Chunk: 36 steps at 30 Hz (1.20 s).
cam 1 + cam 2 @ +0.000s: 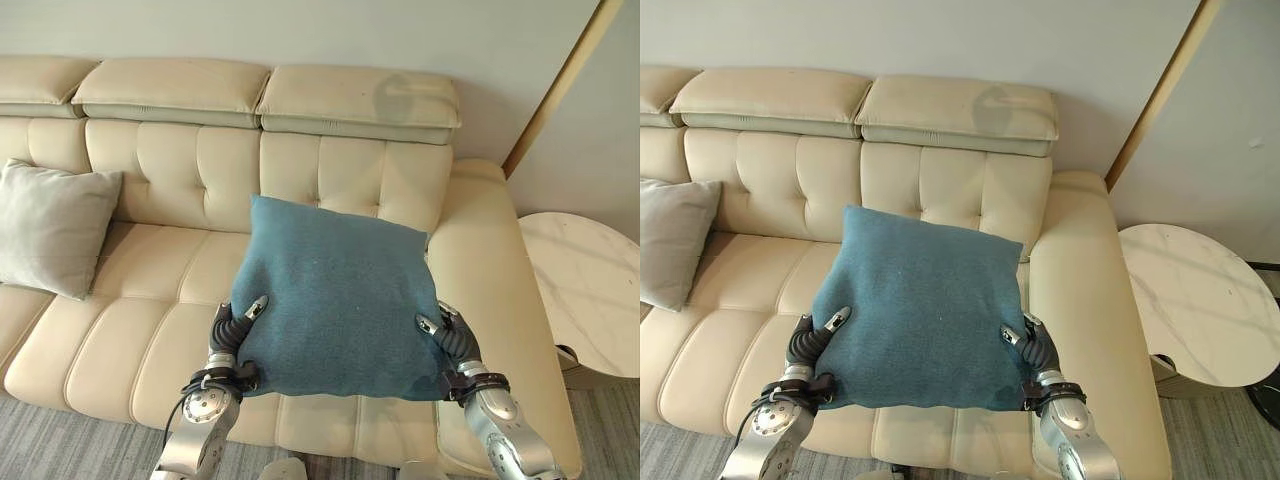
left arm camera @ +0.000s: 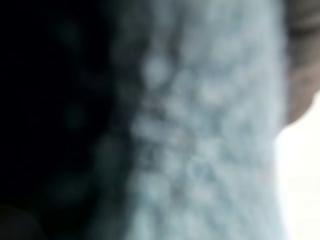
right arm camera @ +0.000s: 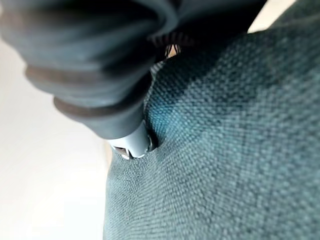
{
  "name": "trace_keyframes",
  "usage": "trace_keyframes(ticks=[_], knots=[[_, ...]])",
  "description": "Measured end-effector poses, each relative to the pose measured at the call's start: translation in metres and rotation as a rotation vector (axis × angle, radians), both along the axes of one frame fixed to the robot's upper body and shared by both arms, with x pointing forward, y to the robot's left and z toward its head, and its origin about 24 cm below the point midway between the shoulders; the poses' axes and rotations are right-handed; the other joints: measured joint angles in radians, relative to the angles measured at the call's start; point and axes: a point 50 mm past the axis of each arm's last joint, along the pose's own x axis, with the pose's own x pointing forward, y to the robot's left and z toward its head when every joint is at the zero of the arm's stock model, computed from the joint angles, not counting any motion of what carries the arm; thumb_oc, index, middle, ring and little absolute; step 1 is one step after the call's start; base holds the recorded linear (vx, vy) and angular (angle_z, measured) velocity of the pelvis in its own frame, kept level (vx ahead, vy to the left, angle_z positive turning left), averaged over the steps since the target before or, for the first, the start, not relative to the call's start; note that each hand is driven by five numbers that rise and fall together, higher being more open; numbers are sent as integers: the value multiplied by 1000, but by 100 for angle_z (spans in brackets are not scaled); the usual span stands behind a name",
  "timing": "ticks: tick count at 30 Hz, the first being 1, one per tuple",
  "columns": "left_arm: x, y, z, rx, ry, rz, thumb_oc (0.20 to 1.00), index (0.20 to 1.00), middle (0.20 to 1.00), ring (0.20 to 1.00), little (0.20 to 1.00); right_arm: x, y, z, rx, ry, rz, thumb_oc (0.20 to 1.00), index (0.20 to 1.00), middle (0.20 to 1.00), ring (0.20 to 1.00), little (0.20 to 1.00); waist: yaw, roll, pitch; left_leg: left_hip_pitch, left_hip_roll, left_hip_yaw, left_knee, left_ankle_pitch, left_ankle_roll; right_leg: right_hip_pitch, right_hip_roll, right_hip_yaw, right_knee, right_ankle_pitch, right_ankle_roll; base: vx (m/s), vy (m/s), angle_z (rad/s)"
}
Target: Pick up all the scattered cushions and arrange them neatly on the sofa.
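Fingers of the left hand [image 1: 232, 335] and right hand [image 1: 452, 340] pinch the blue cushion's [image 1: 340, 295] near corners above the sofa's [image 1: 160, 330] right seat; lower evenly against the backrest [image 1: 350, 180].

— What do the hands have?
— A blue cushion [image 1: 335, 300], held over the seat of the cream sofa [image 1: 170, 330]. The left hand [image 1: 232, 330] pinches its lower left corner, the right hand [image 1: 450, 338] its lower right edge.
— Anything else?
— A grey cushion [image 1: 50, 235] leans against the sofa's backrest at the left. A round marble side table [image 1: 585, 290] stands beside the right armrest.
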Motion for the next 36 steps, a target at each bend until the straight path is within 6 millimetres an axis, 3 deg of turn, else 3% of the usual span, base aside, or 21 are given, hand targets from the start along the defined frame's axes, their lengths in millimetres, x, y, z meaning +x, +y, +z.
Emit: trace_keyframes(ticks=[4,8,10,12,13,15,18,21,24,25,26,27,29,31,36], knots=[[8,2,3,19,-9,-21,200,200,200,200,200,8,1,4,-26,-10,7,200,200,200,200,200,-4,-5,2,10,-1,24,0,-6,1,-5,3,24,0,1,1,19,80,-16],[36,2,20,62,-70,-44,200,200,200,200,200,36,3,16,-95,-61,11,200,200,200,200,200,-11,-12,3,-8,10,53,-6,-7,-1,-46,8,59,-5,17,4,-127,40,-29],[59,0,37,117,-129,-53,200,200,200,200,200,58,9,31,-136,-115,21,200,200,200,200,200,-13,-15,3,-57,12,60,-3,2,-3,-101,10,74,-4,29,16,-259,-13,-16],[92,-3,68,199,-215,-62,200,200,200,200,200,87,13,55,-173,-190,2,200,200,200,200,200,-14,-20,10,-137,14,63,1,40,6,-182,12,80,0,59,15,-267,-26,-5],[124,-5,107,283,-307,-52,200,200,200,200,200,117,17,89,-224,-280,-26,200,200,200,200,200,-17,-26,44,-202,17,63,2,68,7,-247,17,84,0,88,12,-306,-43,-3],[142,-4,132,347,-363,-24,200,200,200,200,200,133,23,108,-266,-329,-40,200,200,200,200,200,-19,-28,60,-263,22,63,32,76,10,-304,18,84,19,93,10,-255,-46,0],[173,-5,212,540,-525,61,200,200,200,200,200,169,29,182,-383,-499,-118,200,200,200,200,200,-20,-21,136,-413,32,49,92,79,-11,-441,22,76,62,105,-11,-69,-25,5],[179,-6,231,654,-577,131,200,200,200,200,200,173,34,209,-457,-592,-176,200,200,200,200,200,-19,-14,178,-461,33,40,95,88,-10,-487,23,72,63,114,-17,-85,-54,1],[186,-2,255,857,-617,254,200,200,200,200,200,176,36,248,-602,-747,-310,200,200,200,200,200,-19,-2,221,-542,37,23,113,103,-1,-571,24,62,100,119,-17,-36,-44,8],[191,-1,262,984,-588,284,341,341,341,341,341,181,36,260,-673,-775,-352,200,200,200,200,200,-21,0,222,-589,38,15,126,106,1,-610,27,52,106,123,-25,-38,-68,15],[192,-2,268,1034,-584,312,1000,1000,1000,1000,1000,181,36,268,-686,-800,-384,545,545,545,545,545,-16,1,225,-616,41,12,124,113,3,-639,28,47,114,125,-32,-19,-50,14],[195,-4,268,1114,-564,340,1000,1000,1000,1000,1000,182,37,272,-747,-821,-421,1000,1000,1000,1000,1000,-13,0,230,-642,42,3,127,116,5,-668,30,45,128,122,-34,81,-76,12],[198,-10,279,1220,-547,397,1000,1000,1000,1000,1000,187,36,283,-880,-839,-490,1000,1000,1000,1000,1000,-4,-1,278,-673,42,-9,126,115,4,-710,31,42,169,92,-36,98,-67,13],[199,-12,291,1295,-552,419,1000,1000,1000,1000,1000,191,26,283,-957,-801,-528,1000,1000,1000,1000,1000,0,-1,283,-710,42,-19,126,117,4,-746,30,31,180,88,-39,16,-21,12],[197,-9,309,1247,-568,466,1000,1000,1000,1000,1000,191,15,287,-966,-794,-593,1000,1000,1000,1000,1000,-2,-3,310,-707,39,-35,127,117,5,-752,20,17,216,72,-42,15,-11,7]])
